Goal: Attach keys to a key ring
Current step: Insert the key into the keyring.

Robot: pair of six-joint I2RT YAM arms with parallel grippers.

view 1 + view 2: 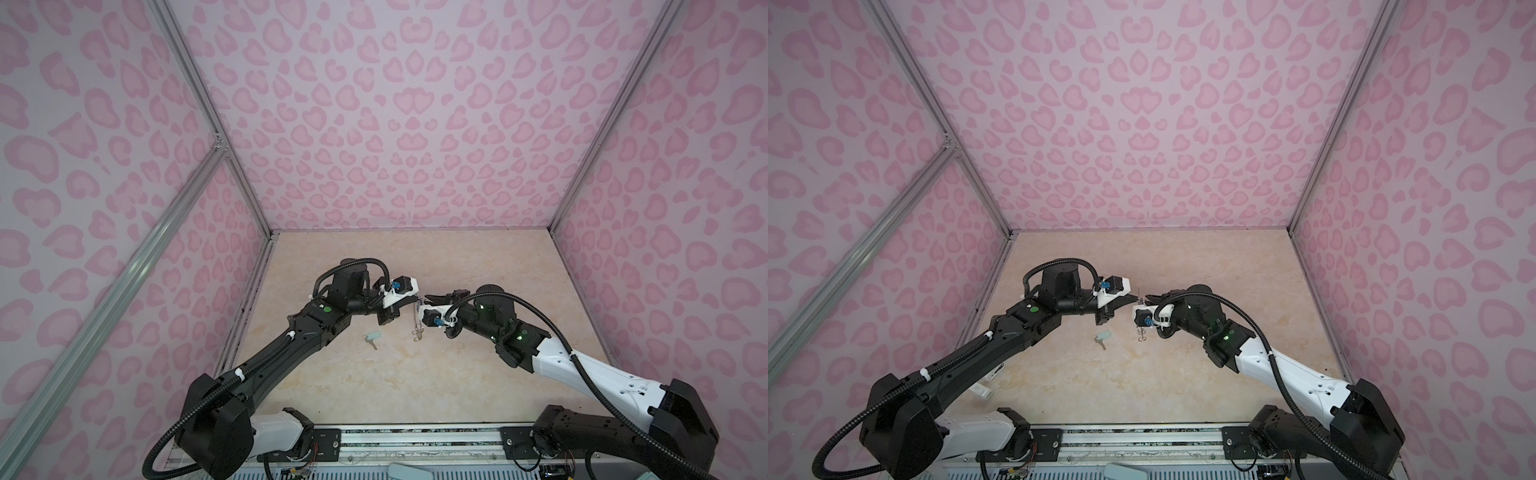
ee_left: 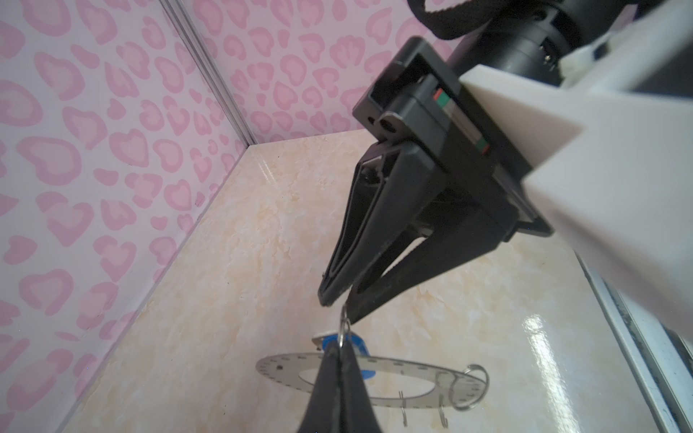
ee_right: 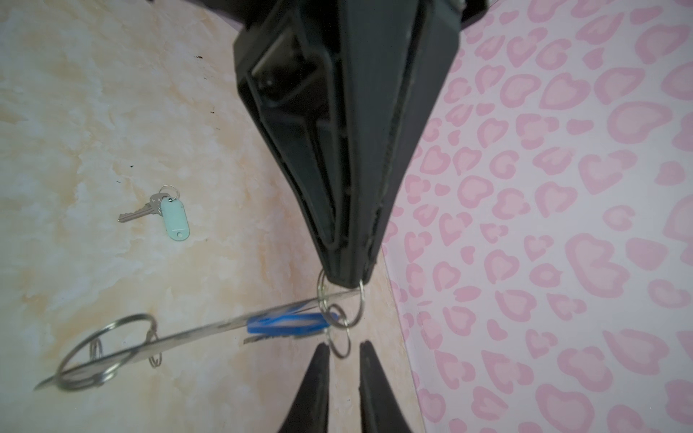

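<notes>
the left gripper (image 3: 348, 278) is clamped fully closed, its tips pinching the upper rim of the key ring (image 3: 195, 331) together with a split ring (image 3: 363, 300) threaded there. the right gripper (image 3: 344, 346) meets it tip to tip just above the key ring. its jaws stand a narrow gap apart, and a small wire loop (image 3: 348, 343) sits in that gap. the loop is narrower than the gap, so no firm pinch shows

in both top views the key ring hangs edge-on straight below the two meeting grippers. the left wrist view shows its flat grey face, with the wide central hole and tiny marks round the rim

the blue-tagged key (image 3: 285, 322) hangs against the key ring's face, close to the pinched end. at the key ring's opposite end a bigger split ring (image 3: 127, 318) passes through it, and two little wire loops (image 2: 403, 410) dangle from the rim near that

the mint-tagged key (image 3: 174, 217) lies flat on the table (image 1: 457, 374), on its own small ring. it is well apart from the key ring, on the left arm's side of it. pink heart-patterned walls (image 1: 415, 124) close in around the key ring on three sides
</notes>
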